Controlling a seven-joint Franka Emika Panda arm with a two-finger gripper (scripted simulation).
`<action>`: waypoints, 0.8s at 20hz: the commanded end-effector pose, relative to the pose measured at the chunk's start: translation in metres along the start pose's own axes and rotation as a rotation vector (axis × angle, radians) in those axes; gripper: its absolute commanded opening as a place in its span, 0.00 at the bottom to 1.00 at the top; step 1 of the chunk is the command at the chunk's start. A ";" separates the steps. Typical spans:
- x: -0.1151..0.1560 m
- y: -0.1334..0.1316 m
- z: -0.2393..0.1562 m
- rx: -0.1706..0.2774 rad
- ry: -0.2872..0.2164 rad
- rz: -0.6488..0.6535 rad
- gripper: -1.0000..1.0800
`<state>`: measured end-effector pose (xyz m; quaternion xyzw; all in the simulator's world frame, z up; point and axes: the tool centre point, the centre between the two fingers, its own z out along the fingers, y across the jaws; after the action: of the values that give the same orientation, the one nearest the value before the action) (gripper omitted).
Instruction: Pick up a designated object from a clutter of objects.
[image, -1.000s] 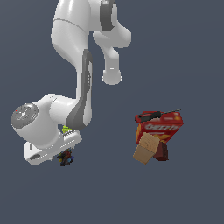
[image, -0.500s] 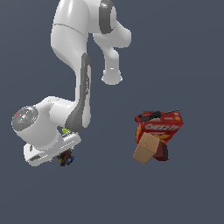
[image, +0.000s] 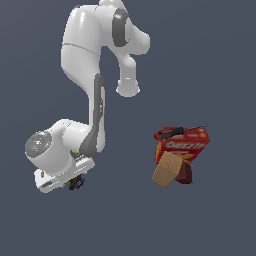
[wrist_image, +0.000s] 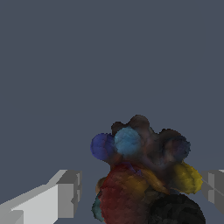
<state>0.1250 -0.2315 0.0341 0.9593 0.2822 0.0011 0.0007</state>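
Gripper (wrist_image: 139, 192): two grey block-shaped fingers (wrist_image: 65, 194), one on each side of the small dark lumpy thing; open around it, with a clear gap between the left finger and the lump.
Gripper in the exterior view (image: 76, 183): low under the white hand, at the exterior view's left; fingers hidden by the hand.
Small dark lumpy thing with brown-black body and blue, red and yellow bumps (wrist_image: 142, 175): between the fingers, close to the wrist camera; blue bumps on one side, yellow bump on the other, dark red mass lower.
Same lumpy thing in the exterior view (image: 76, 183): tiny dark spot with coloured specks under the hand, well apart from the pile.
White jointed arm (image: 92, 90): bends from a high elbow down to a round wrist joint, then to the flat hand.
Red cracker box with white lettering (image: 186, 145): at the exterior view's right, tilted.
Black-red tool (image: 168, 133): on the upper edge of the cracker box.
Tan wooden block (image: 166, 170): in front of the cracker box, tilted, touching it.
Dark red box (image: 185, 174): just beside the tan block, mostly hidden behind it.
Floor (image: 120, 225): plain dark grey-blue surface.
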 end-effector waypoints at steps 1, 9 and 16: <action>0.000 0.000 0.005 0.002 -0.002 0.000 0.96; 0.000 0.000 0.004 0.002 -0.002 0.000 0.00; 0.003 0.001 -0.001 -0.004 0.004 -0.001 0.00</action>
<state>0.1279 -0.2310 0.0344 0.9592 0.2828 0.0033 0.0018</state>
